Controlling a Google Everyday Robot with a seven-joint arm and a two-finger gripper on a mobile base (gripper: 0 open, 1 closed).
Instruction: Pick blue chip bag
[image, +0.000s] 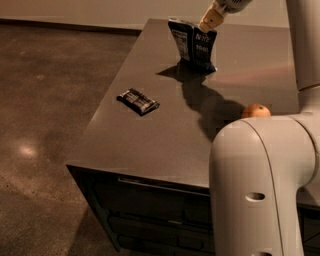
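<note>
While the claw (209, 23), over the bench's (165, 142) far end, pinches its top edge, the blue chip bag (192, 46) hangs upright: dark, crinkly, white-lettered.

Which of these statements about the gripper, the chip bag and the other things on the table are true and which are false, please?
1. The gripper is shut on the top edge of the blue chip bag. True.
2. The blue chip bag lies flat on the table. False: it hangs upright from the gripper over the table's far end.
3. The black wrapper lies flat on the table, apart from the bag and nearer the table's left edge. True.
4. The orange is in the gripper. False: it rests on the table at the right, well away from the gripper and partly behind the robot's arm.
</note>
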